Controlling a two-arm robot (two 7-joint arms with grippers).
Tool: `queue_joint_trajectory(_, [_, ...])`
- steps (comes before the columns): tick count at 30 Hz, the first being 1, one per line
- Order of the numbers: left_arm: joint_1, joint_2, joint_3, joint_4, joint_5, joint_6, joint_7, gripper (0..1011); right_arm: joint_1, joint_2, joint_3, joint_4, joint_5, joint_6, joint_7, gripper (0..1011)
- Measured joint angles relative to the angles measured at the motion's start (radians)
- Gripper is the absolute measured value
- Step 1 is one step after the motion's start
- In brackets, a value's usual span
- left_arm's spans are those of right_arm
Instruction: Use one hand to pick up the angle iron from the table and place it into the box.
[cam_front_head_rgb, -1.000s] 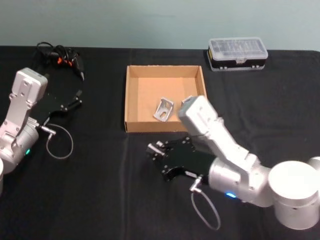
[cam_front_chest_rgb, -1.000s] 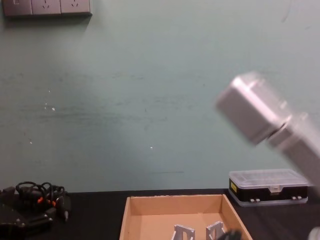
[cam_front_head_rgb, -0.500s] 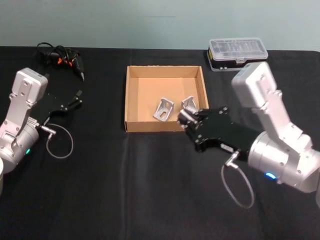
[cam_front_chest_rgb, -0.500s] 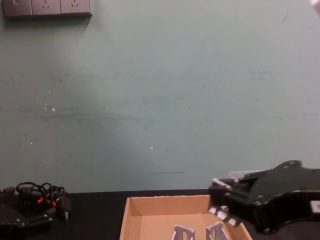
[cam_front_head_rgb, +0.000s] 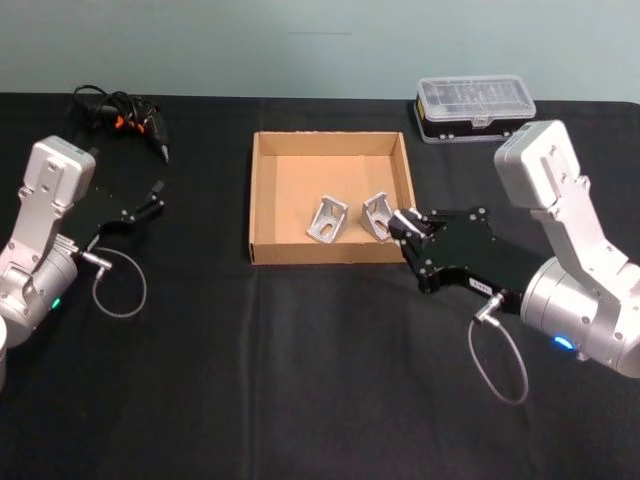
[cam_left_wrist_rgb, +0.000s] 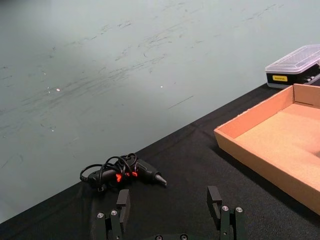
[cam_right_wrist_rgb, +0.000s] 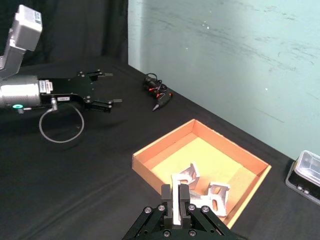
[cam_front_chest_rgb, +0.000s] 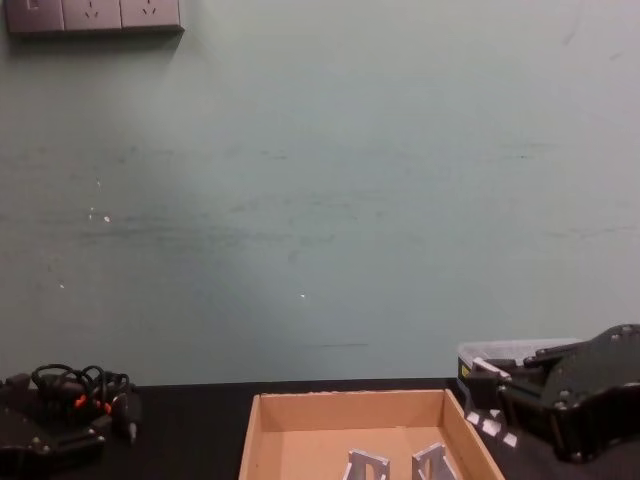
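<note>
Cardboard, tan and low-walled, forms the box (cam_front_head_rgb: 331, 197) at the middle of the black table (cam_front_head_rgb: 300, 380) in the head view, and two angle irons lie inside it toward its 5 o'clock corner: one angle iron (cam_front_head_rgb: 328, 219) nearer the middle of the floor, a second angle iron (cam_front_head_rgb: 378, 215) just beside it toward the right wall. The right gripper (cam_front_head_rgb: 403, 226) sits at the box's 3 o'clock side, its tips over the right wall close to the second piece, fingers closed on a third angle iron. The left gripper (cam_front_head_rgb: 157, 197) rests well apart at 9 o'clock of the box, its fingers spread and empty. A bundle of black cable (cam_front_head_rgb: 118, 112) lies at 10 o'clock, and a clear-lidded plastic case (cam_front_head_rgb: 475, 106) stands at 1 o'clock. In the left wrist view, the left gripper's fingers (cam_left_wrist_rgb: 215, 199) stand apart over the table, with the cable bundle (cam_left_wrist_rgb: 121, 172) beyond and the box wall (cam_left_wrist_rgb: 260, 162) off to one side. In the right wrist view, the right gripper (cam_right_wrist_rgb: 175, 195) shows its fingers shut on the third angle iron just short of the two angle irons (cam_right_wrist_rgb: 186, 175) in the box (cam_right_wrist_rgb: 160, 157). In the chest view, the right gripper (cam_front_chest_rgb: 487, 395) hangs just outside the box's (cam_front_chest_rgb: 352, 405) 3 o'clock wall, and both iron pieces (cam_front_chest_rgb: 368, 465) stand on the floor.
</note>
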Motion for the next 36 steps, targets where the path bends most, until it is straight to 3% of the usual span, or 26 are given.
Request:
queue_joint_trajectory(8, [0.000, 0.000, 0.000, 0.000, 0.000, 0.000, 0.000, 1011, 0.056, -0.016, -0.011, 0.042, 0.001, -0.002, -0.004, 87])
queue_joint_trajectory(14, [0.000, 0.000, 0.000, 0.000, 0.000, 0.000, 0.000, 1011, 0.134, -0.051, -0.043, 0.120, -0.010, -0.002, -0.005, 87])
queue_joint_trajectory(24, [0.000, 0.000, 0.000, 0.000, 0.000, 0.000, 0.000, 1012, 0.291, -0.133, -0.112, 0.320, -0.057, -0.022, -0.004, 87])
queue_joint_trajectory(36, [0.000, 0.000, 0.000, 0.000, 0.000, 0.000, 0.000, 1011, 0.457, -0.243, -0.169, 0.579, -0.090, -0.035, 0.007, 87])
